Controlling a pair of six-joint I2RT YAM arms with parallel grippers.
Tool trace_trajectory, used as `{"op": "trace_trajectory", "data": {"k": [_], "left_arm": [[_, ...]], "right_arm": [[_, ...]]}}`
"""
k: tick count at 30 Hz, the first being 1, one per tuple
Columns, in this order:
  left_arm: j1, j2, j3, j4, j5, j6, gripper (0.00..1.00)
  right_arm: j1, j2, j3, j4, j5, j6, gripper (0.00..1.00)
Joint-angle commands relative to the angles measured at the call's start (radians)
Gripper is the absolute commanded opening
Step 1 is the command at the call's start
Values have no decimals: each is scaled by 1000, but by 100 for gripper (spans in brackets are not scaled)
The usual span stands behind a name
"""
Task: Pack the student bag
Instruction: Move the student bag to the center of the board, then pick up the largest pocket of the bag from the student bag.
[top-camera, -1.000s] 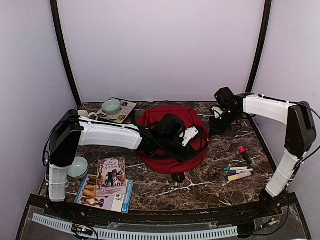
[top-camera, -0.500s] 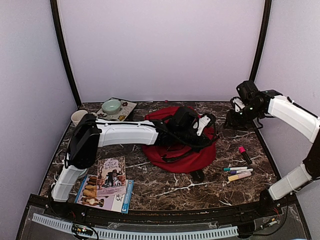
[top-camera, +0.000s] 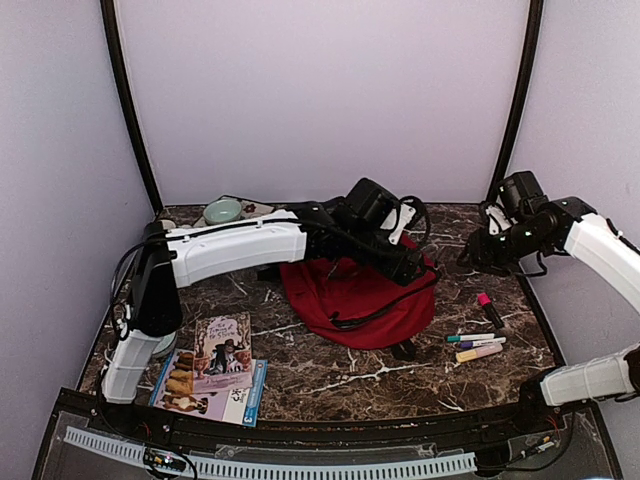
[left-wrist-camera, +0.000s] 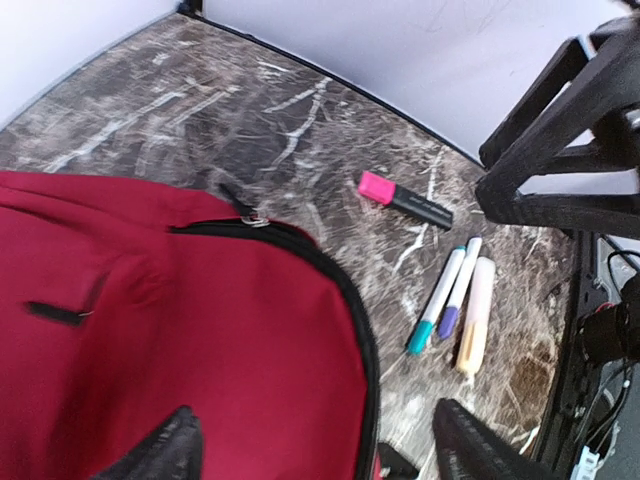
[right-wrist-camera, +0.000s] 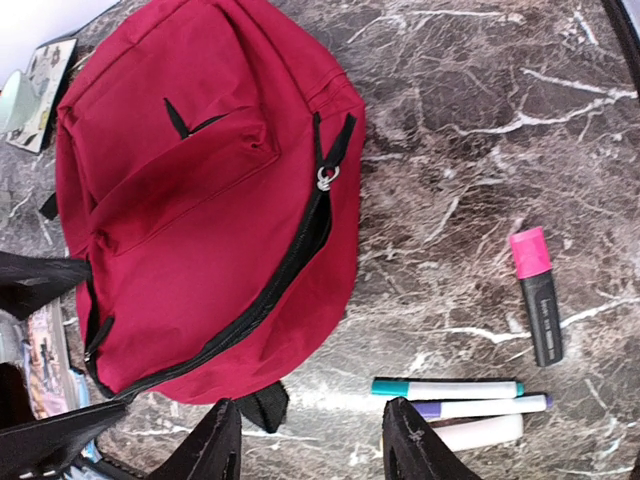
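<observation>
Packing looks barely begun: the student bag (top-camera: 350, 300) lies flat at the middle of the tabletop (top-camera: 330, 375) with its main zipper (right-wrist-camera: 270, 300) apparently open, while the markers (right-wrist-camera: 445, 388) and pink highlighter (right-wrist-camera: 535, 295) lie outside it, just to its right. You have the left end effector (left-wrist-camera: 320, 448) hovering spread and empty above the bag's right part, and the right end effector (right-wrist-camera: 312, 445) raised, fingers apart and empty, right of the bag above the markers. Your next move likely calls for gripping the bag's fabric to spread the unzipped opening.
</observation>
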Motion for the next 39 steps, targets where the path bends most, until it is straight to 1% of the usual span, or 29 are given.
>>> {"op": "trace_trajectory", "data": {"k": [1,5,7,8,10,13,16,19,22,27,31,33,36,39], "left_arm": [[-3,-210,-4,-253,-194,40,86],[-2,-316,-104,-392,-291,57,88],[-2,-396,-207,-397,-342,32,89],[0,-442,-288,-386,-367,13,91],[11,-525,-389,-380,-387,-59,95],[32,-636,-508,-364,-300,-108,94],[32,-721,-617,-264,-158,-69,93],[32,-737,-658,-190,-45,-25,92],[33,-688,-637,-172,26,19,90],[26,-512,-525,-155,135,51,87],[19,-367,-387,-141,174,77,86],[14,-286,-287,-165,205,84,83],[6,-175,-152,-228,189,95,78],[6,-108,-92,-258,119,94,67]], "right_arm": [[-2,-34,-25,45,-74,23,49],[-1,-53,-48,82,-111,21,49],[-2,-53,-59,104,-132,21,50],[-2,-48,-64,113,-145,22,50],[0,-36,-65,127,-182,24,50],[10,-25,-58,146,-202,35,51],[24,-13,-62,156,-196,54,51],[35,-2,-79,158,-179,81,51],[40,4,-97,157,-165,106,50],[47,-16,-129,142,-170,126,49],[46,-54,-150,118,-155,129,49],[46,-70,-158,106,-148,129,49],[46,-92,-170,100,-148,140,49],[48,-112,-185,102,-151,155,49]]}}
